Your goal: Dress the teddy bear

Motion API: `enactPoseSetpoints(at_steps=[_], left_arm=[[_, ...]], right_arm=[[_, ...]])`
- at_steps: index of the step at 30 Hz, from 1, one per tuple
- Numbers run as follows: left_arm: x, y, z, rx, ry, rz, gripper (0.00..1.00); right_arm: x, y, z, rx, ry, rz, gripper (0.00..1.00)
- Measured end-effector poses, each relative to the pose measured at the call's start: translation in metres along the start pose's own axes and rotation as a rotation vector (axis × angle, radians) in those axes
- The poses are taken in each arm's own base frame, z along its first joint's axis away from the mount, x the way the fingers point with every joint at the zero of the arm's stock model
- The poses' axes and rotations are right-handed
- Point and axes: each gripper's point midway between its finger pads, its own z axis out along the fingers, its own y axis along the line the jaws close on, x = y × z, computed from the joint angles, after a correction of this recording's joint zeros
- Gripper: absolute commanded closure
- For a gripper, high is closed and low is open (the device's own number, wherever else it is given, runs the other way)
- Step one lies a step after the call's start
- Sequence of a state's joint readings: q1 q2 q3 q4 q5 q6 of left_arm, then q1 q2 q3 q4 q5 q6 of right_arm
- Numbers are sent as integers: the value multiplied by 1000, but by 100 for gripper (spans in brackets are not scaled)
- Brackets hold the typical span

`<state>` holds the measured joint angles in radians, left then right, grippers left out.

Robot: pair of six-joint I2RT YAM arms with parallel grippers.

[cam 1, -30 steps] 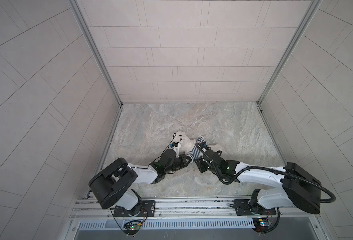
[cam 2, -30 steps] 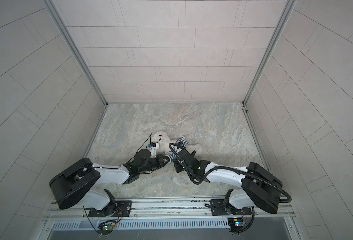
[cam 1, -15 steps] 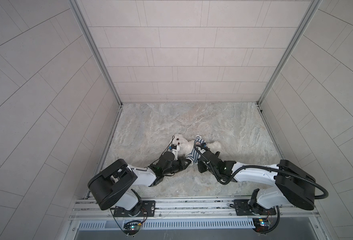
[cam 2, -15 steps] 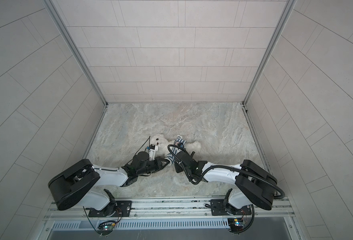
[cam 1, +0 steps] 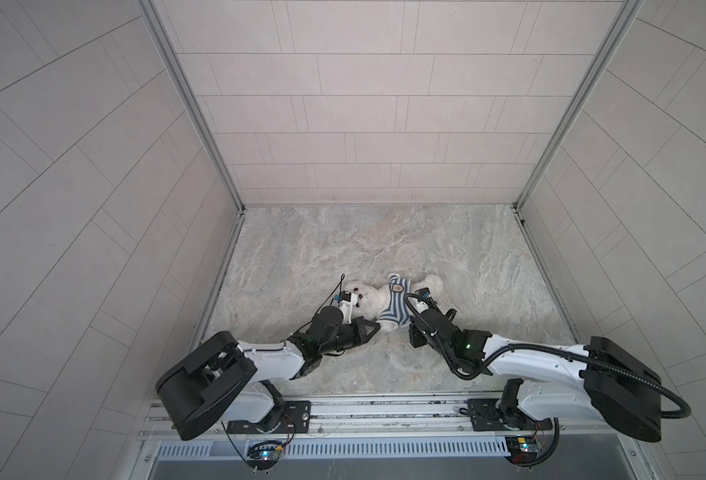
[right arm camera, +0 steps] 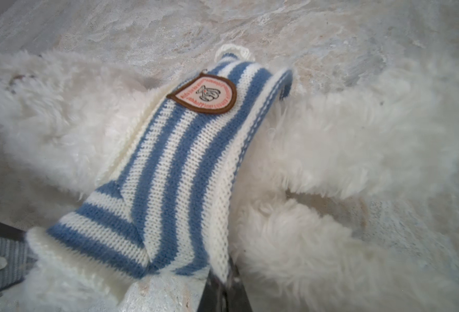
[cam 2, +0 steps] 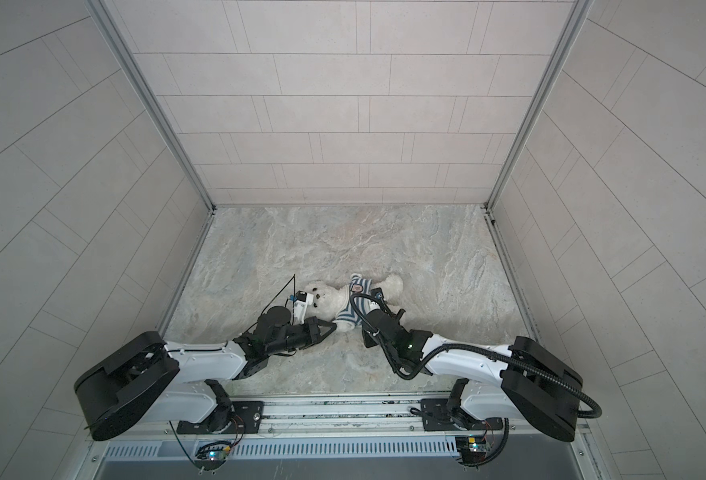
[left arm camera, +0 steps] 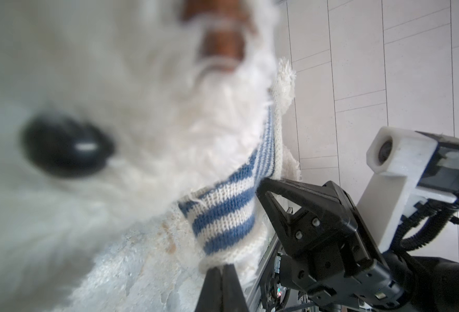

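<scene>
**Both grippers pinch the shirt on the lying bear**

The left gripper (left arm camera: 221, 275) has its jaws pressed together on the white cuff edge of the blue-and-white striped shirt (cam 1: 397, 309). The right gripper (right arm camera: 224, 290) is also closed narrow and pinches the hem of the same shirt.

In both top views the left gripper sits at about 7 o'clock of the teddy bear (cam 1: 370, 297) and the right one at about 5 o'clock. Both touch the knit.

The bear lies on the marble-pattern table (cam 1: 343, 241), a little toward 6 o'clock from the middle. Its head points to 9 o'clock and its legs to 3 o'clock.

The shirt lies over its trunk, with a small shield-shaped badge (right arm camera: 205, 96) facing up. I cannot tell whether the shirt goes all the way around the body.
</scene>
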<state>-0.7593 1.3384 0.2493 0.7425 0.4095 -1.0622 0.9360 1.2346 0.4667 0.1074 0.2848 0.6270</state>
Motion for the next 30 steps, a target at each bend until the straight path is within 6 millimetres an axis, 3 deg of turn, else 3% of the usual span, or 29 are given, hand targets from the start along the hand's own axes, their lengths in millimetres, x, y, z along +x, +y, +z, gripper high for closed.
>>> enactPoseSetpoints(at_steps=[4, 7, 14, 18, 23, 26, 30], left_arm=[[4, 6, -1, -14, 32, 28, 100], [6, 10, -2, -39, 46, 57, 85], [-1, 13, -12, -106, 12, 132, 65], [-8, 11, -27, -165, -36, 199, 67], [-18, -5, -43, -196, -92, 277, 68], [-19, -12, -44, -206, -83, 299, 68], [-11, -7, -40, -236, -45, 300, 70]], right_arm=[[-1, 3, 0, -13, 1, -7, 100], [-4, 14, 1, -31, 4, -17, 100], [-26, 45, -2, -93, -36, -19, 100], [-30, 52, 0, -111, -50, -13, 100], [-27, 59, 2, -131, -45, -9, 100], [-29, 64, 2, -154, -50, 2, 100], [-33, 75, 2, -201, -65, 39, 100]])
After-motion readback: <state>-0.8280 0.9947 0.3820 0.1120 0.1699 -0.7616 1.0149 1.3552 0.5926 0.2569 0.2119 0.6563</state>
